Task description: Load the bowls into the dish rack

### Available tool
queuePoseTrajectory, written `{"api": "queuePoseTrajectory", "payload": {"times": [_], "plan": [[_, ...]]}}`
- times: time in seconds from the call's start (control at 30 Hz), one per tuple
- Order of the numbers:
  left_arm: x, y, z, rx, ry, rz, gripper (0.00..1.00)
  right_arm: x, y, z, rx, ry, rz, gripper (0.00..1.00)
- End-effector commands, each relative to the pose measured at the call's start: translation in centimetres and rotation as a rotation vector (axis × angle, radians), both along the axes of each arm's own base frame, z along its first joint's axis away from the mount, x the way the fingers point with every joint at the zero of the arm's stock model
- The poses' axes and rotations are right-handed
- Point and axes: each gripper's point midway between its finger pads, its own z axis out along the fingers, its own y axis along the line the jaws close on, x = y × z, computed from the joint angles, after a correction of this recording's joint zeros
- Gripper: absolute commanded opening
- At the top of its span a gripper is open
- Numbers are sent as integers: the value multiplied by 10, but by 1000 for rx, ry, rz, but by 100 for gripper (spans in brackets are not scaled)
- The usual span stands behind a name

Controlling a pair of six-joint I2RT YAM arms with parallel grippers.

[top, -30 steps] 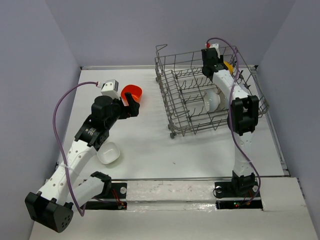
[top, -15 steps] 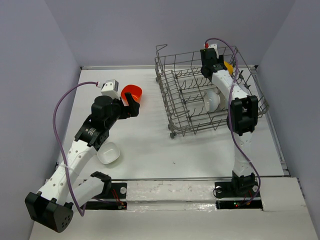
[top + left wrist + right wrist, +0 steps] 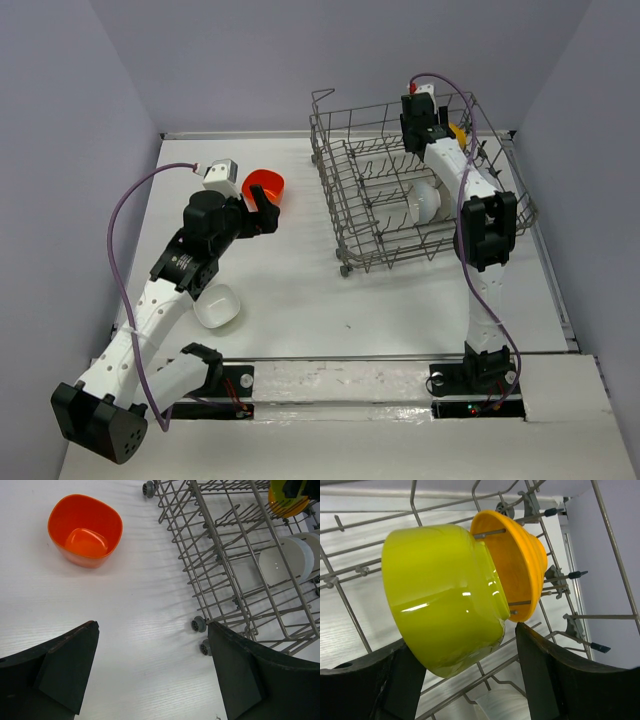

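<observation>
While lime bowl (image 3: 440,590) stands by orange bowl (image 3: 520,560), R pincer (image 3: 464,636) straddles it, parted.

Plain glossy colours throughout: a lime-green bowl (image 3: 445,595), an orange-yellow bowl (image 3: 517,565), a red-orange bowl (image 3: 85,530), a white bowl (image 3: 217,306) (dish rack (image 3: 345,210) grey, worktop (image 3: 290,290) white).

Legible text, labels, brands, numbers, signs: none found in any view.
</observation>
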Motion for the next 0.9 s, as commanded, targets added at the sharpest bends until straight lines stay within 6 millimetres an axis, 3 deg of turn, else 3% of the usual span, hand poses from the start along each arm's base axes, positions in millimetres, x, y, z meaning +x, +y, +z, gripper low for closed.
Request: {"api": "queuePoseTrajectory", "payload": {"times": [0.0,0.23,0.87], "plan": [[5,-1,7,-17,-40,0,99,9,9,52,53,-131,14,73],[6,0,7,-15,-39,1,99,17,12,57,63,-155,18,74],[7,1,4,-13,-34,5,99,30,19,38,75,-141,41,72]]}}
